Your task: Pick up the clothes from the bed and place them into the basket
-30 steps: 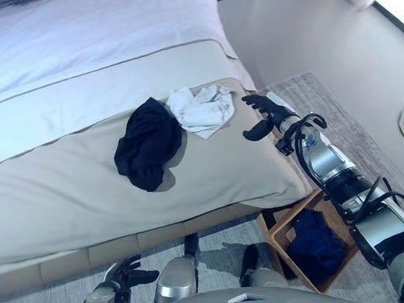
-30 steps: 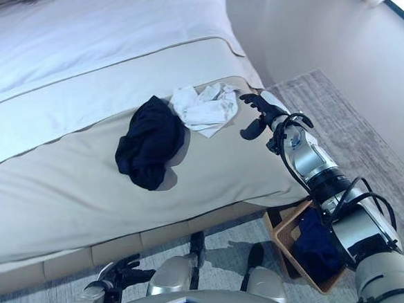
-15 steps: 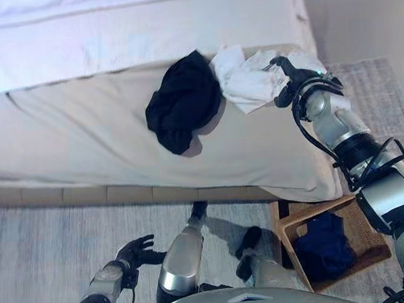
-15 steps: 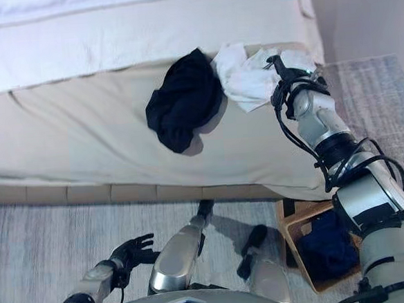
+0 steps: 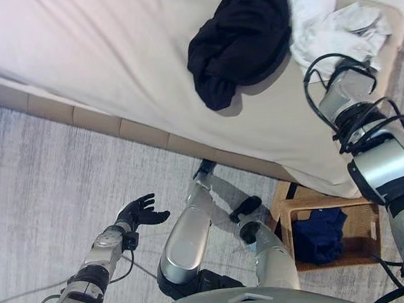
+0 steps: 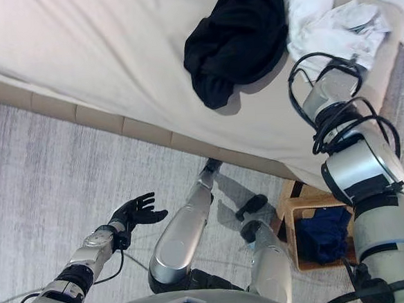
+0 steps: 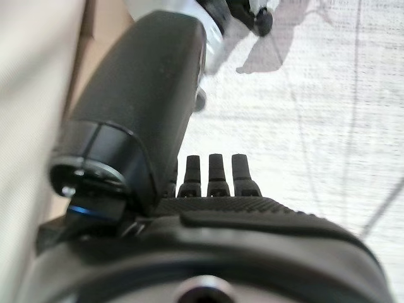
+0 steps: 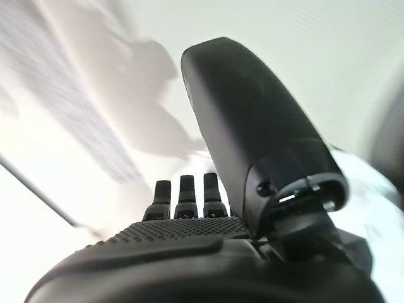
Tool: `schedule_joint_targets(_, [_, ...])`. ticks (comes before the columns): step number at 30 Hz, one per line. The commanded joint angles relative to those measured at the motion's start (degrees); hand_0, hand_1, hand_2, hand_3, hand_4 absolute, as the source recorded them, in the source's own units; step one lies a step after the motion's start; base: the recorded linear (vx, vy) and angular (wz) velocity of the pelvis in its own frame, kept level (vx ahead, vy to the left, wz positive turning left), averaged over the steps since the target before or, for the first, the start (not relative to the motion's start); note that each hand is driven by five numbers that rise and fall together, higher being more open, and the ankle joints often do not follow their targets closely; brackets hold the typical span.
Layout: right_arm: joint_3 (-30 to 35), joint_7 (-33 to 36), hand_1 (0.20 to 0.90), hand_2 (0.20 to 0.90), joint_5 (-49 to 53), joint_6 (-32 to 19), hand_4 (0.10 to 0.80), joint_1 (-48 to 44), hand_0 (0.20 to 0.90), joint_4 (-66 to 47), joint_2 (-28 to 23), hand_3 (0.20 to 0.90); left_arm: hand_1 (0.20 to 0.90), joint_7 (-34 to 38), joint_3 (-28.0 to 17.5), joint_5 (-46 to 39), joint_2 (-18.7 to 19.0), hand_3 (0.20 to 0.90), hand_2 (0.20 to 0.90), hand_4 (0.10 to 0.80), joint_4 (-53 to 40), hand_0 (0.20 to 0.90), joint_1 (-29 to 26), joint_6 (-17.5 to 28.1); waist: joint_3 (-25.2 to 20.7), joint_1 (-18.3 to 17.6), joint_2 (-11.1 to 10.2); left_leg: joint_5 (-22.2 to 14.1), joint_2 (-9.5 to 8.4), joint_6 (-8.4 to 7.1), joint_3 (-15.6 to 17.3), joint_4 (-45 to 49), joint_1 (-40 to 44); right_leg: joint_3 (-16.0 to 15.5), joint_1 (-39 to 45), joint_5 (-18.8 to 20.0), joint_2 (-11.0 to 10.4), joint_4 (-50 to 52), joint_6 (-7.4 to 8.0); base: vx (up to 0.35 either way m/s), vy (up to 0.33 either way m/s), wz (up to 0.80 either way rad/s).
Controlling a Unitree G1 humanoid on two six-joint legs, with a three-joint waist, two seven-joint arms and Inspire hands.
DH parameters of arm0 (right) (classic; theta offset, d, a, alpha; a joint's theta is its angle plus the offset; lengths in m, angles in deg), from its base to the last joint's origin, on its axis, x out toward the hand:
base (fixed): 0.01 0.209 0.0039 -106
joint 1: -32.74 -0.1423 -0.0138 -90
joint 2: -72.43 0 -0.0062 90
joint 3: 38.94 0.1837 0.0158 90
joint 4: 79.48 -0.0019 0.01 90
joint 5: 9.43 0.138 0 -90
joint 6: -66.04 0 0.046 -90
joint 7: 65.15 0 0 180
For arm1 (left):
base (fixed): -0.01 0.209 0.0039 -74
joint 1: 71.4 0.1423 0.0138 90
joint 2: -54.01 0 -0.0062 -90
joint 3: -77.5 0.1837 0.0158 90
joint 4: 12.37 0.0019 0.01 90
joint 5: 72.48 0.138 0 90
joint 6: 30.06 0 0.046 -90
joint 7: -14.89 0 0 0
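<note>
Clothes are seen in two heaps on the bed [image 5: 112, 54]: a black garment [image 5: 239, 38] and a crumpled white garment [image 5: 332, 24], touching each other. The right hand [image 8: 208, 252] is hidden in both eye views at the near edge of the white garment, with only the silver forearm leading up to it; the black garment lies just past the white one on that hand's thumb side. In the right wrist view straight fingers [image 8: 183, 192] and a raised thumb are shown above pale cloth, so the hand is seen spread, nothing clasped. The left hand [image 5: 140, 212] is held low over the grey floor, well away from the bed, fingers loosely spread and empty. A wooden basket [image 5: 369, 216] stands on the floor below the right arm, with a dark blue garment [image 5: 319, 235] inside.
</note>
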Motion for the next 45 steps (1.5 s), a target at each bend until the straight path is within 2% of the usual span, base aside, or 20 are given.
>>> schedule_joint_targets(1, [-3.0, -0.2, 0.498, 0.498, 0.5, 4.3, 0.331, -2.3, 0.498, 1.7, -5.1, 0.431, 0.900, 1.1, 0.7, -1.4, 3.3, 0.900, 0.900, 0.800, -2.6, 0.900, 7.0, 1.7, -0.9, 0.3, -0.2, -7.4, -2.09, 6.58, 5.4, 5.4, -3.6, 3.2, -5.6, 1.0, 1.0, 5.1, -1.54, -0.051, -0.039, 0.08])
schedule_joint_targets(2, [-2.9, -0.4, 0.302, 0.302, 0.8, 4.0, 0.103, -2.1, 0.302, 2.4, -5.6, 0.203, 0.900, 1.5, 0.8, -1.5, 3.4, 0.900, 0.900, 0.800, -3.3, 0.900, 7.3, 1.5, -0.9, 0.3, -0.2, -7.0, -2.02, 6.52, 5.2, 5.1, -4.1, 3.1, -6.2, 1.2, 1.1, 5.1, -1.55, -0.054, -0.056, 0.03])
schedule_joint_targets(5, [-2.6, 4.0, 0.300, 0.300, 3.9, 1.9, 0.100, -1.9, 0.300, 2.4, -6.9, 0.200, 0.900, 2.2, 1.5, -1.6, 4.0, 0.900, 0.900, 0.800, -5.2, 0.900, 7.8, 0.7, -0.9, -0.1, -0.3, -6.5, -1.72, 6.41, 5.0, 4.7, -5.1, 3.2, -7.7, 1.6, 1.3, 5.2, -1.70, -0.044, -0.057, 0.05])
schedule_joint_targets(10, [-3.5, 11.9, 0.300, 0.300, 3.4, -2.3, 0.100, -4.0, 0.300, -0.2, -8.8, 0.200, 0.900, 2.7, 1.7, -1.1, 3.9, 0.900, 0.900, 0.800, -5.8, 0.900, 8.2, 0.9, -0.9, -1.3, -1.0, -6.8, -1.15, 6.24, 5.7, 4.1, -4.3, 4.2, -7.4, 2.3, 2.0, 3.8, -1.60, -0.050, -0.030, -0.01])
schedule_joint_targets(11, [-4.2, 15.7, 0.300, 0.300, 4.7, -4.1, 0.100, -4.9, 0.300, -1.9, -9.6, 0.200, 0.900, 3.0, 2.1, -1.4, 4.1, 0.900, 0.900, 0.800, -6.6, 0.900, 8.0, 0.4, -0.9, -2.0, -1.3, -6.8, -0.71, 6.05, 6.4, 3.6, -3.7, 4.8, -6.7, 2.8, 2.3, 2.4, -1.41, -0.079, -0.037, -0.09])
schedule_joint_targets(14, [-4.3, 21.2, 0.300, 0.300, 6.4, -7.6, 0.100, -6.1, 0.300, -7.6, -12.2, 0.200, 0.900, 3.4, 2.4, -1.4, 4.4, 0.900, 0.900, 0.800, -7.6, 0.900, 7.8, -0.2, -0.9, -3.7, -2.2, -7.6, 0.11, 5.91, 7.9, 3.0, -1.2, 6.5, -4.7, 3.7, 3.0, -0.2, -1.03, -0.072, -0.028, -0.21])
schedule_joint_targets(16, [-3.9, 23.9, 0.300, 0.300, 10.0, -9.6, 0.100, -6.5, 0.300, -11.7, -13.6, 0.200, 0.900, 3.6, 2.2, -1.5, 4.6, 0.900, 0.900, 0.800, -7.7, 0.900, 8.1, -0.5, -0.9, -4.6, -2.7, -8.2, 0.72, 5.65, 8.9, 2.4, 1.1, 7.4, -2.6, 3.9, 3.5, -1.8, -0.94, -0.020, -0.004, -0.32])
schedule_joint_targets(19, [-2.3, 28.0, 0.300, 0.300, 16.2, -15.3, 0.100, -7.3, 0.300, -16.9, -15.7, 0.200, 0.900, 3.7, 1.8, -1.4, 4.3, 0.900, 0.900, 0.800, -7.0, 0.900, 7.7, -0.9, -0.9, -6.2, -3.3, -8.7, 1.45, 5.33, 10.8, 0.3, 6.0, 9.4, 1.5, 4.2, 4.3, -4.7, -0.61, 0.003, 0.020, -0.45])
schedule_joint_targets(21, [0.7, 27.8, 0.300, 0.300, 19.3, -19.2, 0.100, -6.1, 0.300, -22.6, -18.2, 0.200, 0.900, 3.7, 1.0, -1.6, 4.1, 0.900, 0.900, 0.800, -6.3, 0.900, 7.6, -0.7, -1.0, -7.5, -3.8, -8.9, 1.69, 5.27, 12.0, -1.8, 9.8, 10.8, 4.6, 4.7, 4.8, -7.1, -0.37, -0.049, 0.022, -0.31])
schedule_joint_targets(22, [2.4, 28.0, 0.300, 0.300, 20.2, -21.0, 0.100, -4.6, 0.300, -24.9, -19.2, 0.200, 0.900, 3.6, 0.6, -1.3, 3.9, 0.900, 0.900, 0.800, -6.0, 0.900, 7.7, -0.5, -1.0, -8.2, -4.1, -7.4, 1.45, 5.55, 12.5, -2.6, 10.5, 10.6, 5.3, 6.0, 4.5, -8.2, -0.64, -0.044, 0.039, -0.17])
schedule_joint_targets(26, [12.6, 27.9, 0.300, 0.300, 19.3, -27.1, 0.100, 7.1, 0.300, -38.1, -23.9, 0.200, 0.900, 3.3, -2.2, 2.2, 2.5, 0.900, 0.900, 0.800, -3.0, 0.900, 10.0, -0.9, -6.0, -11.2, -5.5, -8.1, 2.15, 5.53, 14.6, -7.3, 17.5, 12.5, 10.6, 6.5, 4.9, -12.2, 0.11, 0.085, 0.011, -0.21])
schedule_joint_targets(28, [18.6, 30.0, 0.300, 0.300, 16.4, -30.3, 0.100, 13.5, 0.300, -44.8, -26.0, 0.200, 0.900, 3.4, -3.5, 5.1, 1.4, 0.900, 0.900, 0.800, 0.2, 0.900, 10.9, -1.1, -9.6, -13.3, -5.7, -8.1, 2.41, 5.65, 15.7, -9.7, 21.4, 13.6, 13.1, 6.5, 5.0, -12.9, 0.54, 0.123, -0.002, -0.43])
schedule_joint_targets(32, [23.4, 31.2, 0.300, 0.300, 14.3, -32.2, 0.100, 17.7, 0.300, -50.2, -28.3, 0.200, 0.900, 2.8, -4.3, 8.7, 0.0, 0.900, 0.900, 0.800, 4.4, 0.900, 11.3, -0.2, -14.5, -15.6, -5.3, -8.1, 2.44, 5.72, 16.6, -12.1, 25.6, 14.9, 15.4, 5.9, 5.0, -13.1, 0.99, 0.114, 0.003, -0.31])
schedule_joint_targets(34, [25.6, 27.6, 0.300, 0.300, 17.9, -33.0, 0.100, 20.7, 0.300, -51.8, -29.9, 0.200, 0.900, 2.1, -4.8, 10.4, -0.8, 0.900, 0.900, 0.800, 5.9, 0.900, 11.4, -0.4, -17.9, -17.0, -5.0, -8.0, 2.27, 5.68, 16.6, -13.2, 27.4, 15.8, 16.4, 6.0, 4.9, -13.6, 1.36, 0.171, -0.007, -0.20])
schedule_joint_targets(36, [27.3, 20.9, 0.300, 0.300, 21.5, -33.2, 0.100, 24.5, 0.300, -52.4, -30.1, 0.200, 0.900, 1.5, -4.8, 11.9, -1.1, 0.900, 0.900, 0.800, 6.2, 0.900, 11.2, -0.6, -19.7, -17.6, -5.1, -8.2, 2.34, 5.62, 16.8, -13.7, 28.7, 16.5, 17.2, 6.0, 4.9, -13.9, 1.50, 0.141, -0.023, -0.18])
schedule_joint_targets(37, [27.9, 14.3, 0.900, 0.900, 23.8, -33.4, 0.800, 26.9, 0.900, -53.1, -29.4, 0.900, 0.900, 1.1, -4.7, 12.2, -1.1, 0.900, 0.900, 0.800, 6.1, 0.900, 10.8, -0.7, -20.4, -17.8, -5.2, -8.4, 2.39, 5.53, 16.9, -13.6, 29.1, 16.8, 17.5, 5.9, 4.9, -13.9, 1.46, 0.096, -0.038, -0.12])
schedule_joint_targets(39, [27.0, 3.5, 0.900, 0.900, 24.4, -32.0, 0.800, 29.1, 0.900, -53.5, -28.1, 0.900, 0.900, 0.6, -4.6, 12.5, -1.3, 0.900, 0.900, 0.800, 5.9, 0.900, 9.9, -0.7, -21.0, -17.9, -5.7, -8.9, 2.24, 5.55, 16.9, -13.0, 29.5, 16.8, 17.9, 5.9, 4.8, -13.9, 1.33, 0.098, -0.035, -0.12])
schedule_joint_targets(41, [25.4, -1.2, 0.900, 0.900, 24.0, -31.8, 0.800, 30.1, 0.900, -51.7, -26.3, 0.900, 0.900, 0.0, -3.9, 13.1, -1.3, 0.900, 0.900, 0.800, 5.3, 0.900, 9.3, -0.8, -20.9, -17.4, -6.1, -9.6, 2.09, 5.68, 16.8, -11.6, 29.5, 16.4, 18.6, 6.0, 4.6, -13.9, 1.11, 0.102, -0.015, -0.08])
schedule_joint_targets(45, [20.2, -2.6, 0.900, 0.900, 19.2, -33.9, 0.800, 27.4, 0.900, -44.2, -21.4, 0.900, 0.900, 0.0, -1.4, 13.4, -1.2, 0.900, 0.900, 0.800, 5.4, 0.900, 8.2, -0.8, -18.8, -15.0, -7.3, -11.7, 1.68, 5.88, 16.4, -6.5, 28.1, 14.9, 19.6, 6.2, 3.7, -13.6, 0.90, 0.087, -0.014, -0.02])
